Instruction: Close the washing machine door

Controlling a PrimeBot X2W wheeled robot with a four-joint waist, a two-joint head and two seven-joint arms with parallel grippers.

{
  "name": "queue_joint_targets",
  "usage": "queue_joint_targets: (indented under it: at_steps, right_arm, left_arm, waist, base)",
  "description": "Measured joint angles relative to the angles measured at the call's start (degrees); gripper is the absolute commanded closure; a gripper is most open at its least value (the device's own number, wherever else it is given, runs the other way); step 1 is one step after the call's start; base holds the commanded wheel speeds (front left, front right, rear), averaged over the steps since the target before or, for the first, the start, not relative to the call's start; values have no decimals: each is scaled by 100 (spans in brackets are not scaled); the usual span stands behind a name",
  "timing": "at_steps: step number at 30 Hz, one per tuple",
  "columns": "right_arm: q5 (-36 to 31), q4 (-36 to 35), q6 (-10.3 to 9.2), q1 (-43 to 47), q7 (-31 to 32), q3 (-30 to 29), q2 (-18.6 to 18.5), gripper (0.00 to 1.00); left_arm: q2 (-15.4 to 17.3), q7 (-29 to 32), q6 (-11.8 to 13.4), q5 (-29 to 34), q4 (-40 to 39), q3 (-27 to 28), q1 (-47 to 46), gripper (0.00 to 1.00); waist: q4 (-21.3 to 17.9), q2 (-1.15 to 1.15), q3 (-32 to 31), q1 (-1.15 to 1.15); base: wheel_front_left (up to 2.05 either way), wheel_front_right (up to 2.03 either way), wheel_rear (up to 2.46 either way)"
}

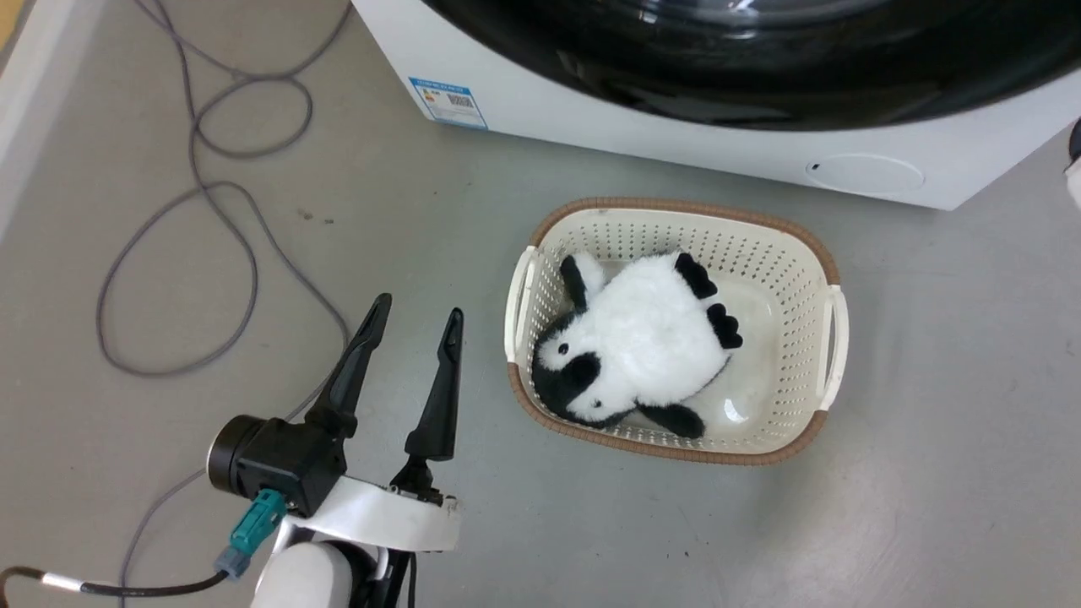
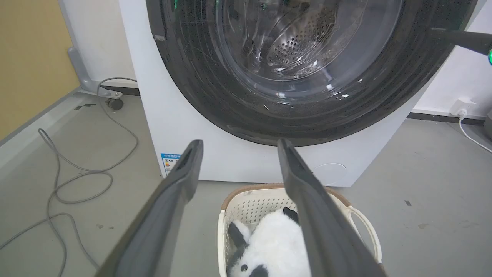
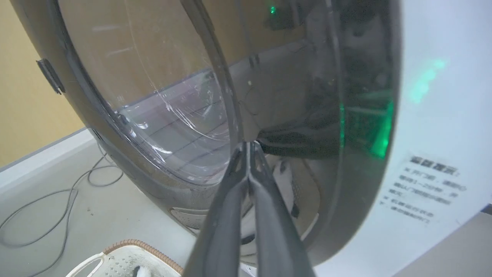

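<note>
The washing machine door (image 3: 153,96) lies straight ahead of my right gripper (image 3: 249,145), which is pinched together and empty, tips seemingly touching it. My left gripper (image 1: 420,306) gapes empty, farther off.

washing machine door (image 2: 200,96): glossy black
washing machine (image 2: 180,127): white
basket (image 1: 785,262): cream, perforated, brown rim
toy (image 1: 642,338): black-and-white
my left gripper (image 1: 420,305): probably black
</note>
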Motion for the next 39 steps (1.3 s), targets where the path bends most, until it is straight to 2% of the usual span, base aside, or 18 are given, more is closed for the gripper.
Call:
queue_joint_targets:
  at_steps: [8,14,22,26,29,34,39]
  right_arm:
    - [-2,401,44,-297,-42,49,174,100]
    - [4,600,41,-271,-271,119,220,100]
    - [-192,406,-5,541,-686,257,292,100]
    - [-426,40,-5,1157,-724,-109,467,100]
    - [-783,-501,-5,1691,-744,-654,660,100]
    - [-1239,-1262,-5,2714,-745,-1599,1315,100]
    - [-1718,-1917,-7,3606,-745,-2050,1837,100]
  left_arm:
    - [-4,0,0,-49,9,-16,-90,0]
    - [-8,0,0,-163,63,44,-87,0]
    - [-14,0,0,-169,205,266,143,0]
    - [-12,0,1,-167,223,471,358,0]
    - [-14,0,7,-136,229,564,491,0]
    - [-15,0,47,-122,257,700,700,0]
    - [-15,0,58,-62,308,722,870,0]
  waist:
    - [15,0,58,0]
    - [-48,0,-145,0]
    - [-268,0,-772,0]
    - [-442,0,-1161,-1]
    - [-587,0,-1419,-1]
    - [-835,0,-1756,-1]
    - [-1011,0,-2040,-1]
  base:
    - [0,0,0]
    - [0,0,0]
    - [0,0,0]
    - [0,0,0]
    - [0,0,0]
    - [0,0,0]
    - [0,0,0]
